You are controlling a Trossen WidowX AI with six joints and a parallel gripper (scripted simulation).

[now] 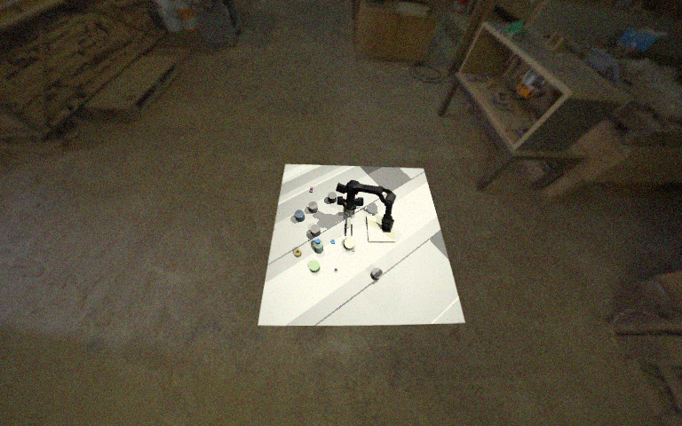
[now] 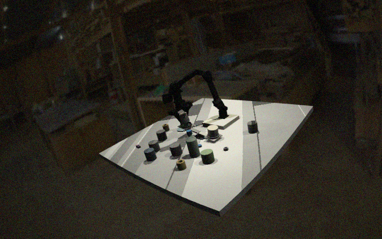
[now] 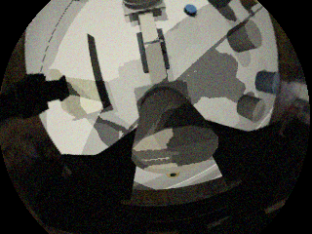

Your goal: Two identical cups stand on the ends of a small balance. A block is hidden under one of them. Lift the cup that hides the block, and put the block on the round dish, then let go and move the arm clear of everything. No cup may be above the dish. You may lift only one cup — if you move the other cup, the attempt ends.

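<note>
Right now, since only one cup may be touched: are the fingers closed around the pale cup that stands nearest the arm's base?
No: the pale cup stands free, while the gripper clamps the other cup.

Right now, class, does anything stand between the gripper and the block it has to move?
Yes: the cup itself. The gripper is shut on the grey cup at one end of the balance, and no block shows. The cup hides whatever lies under it.
</note>
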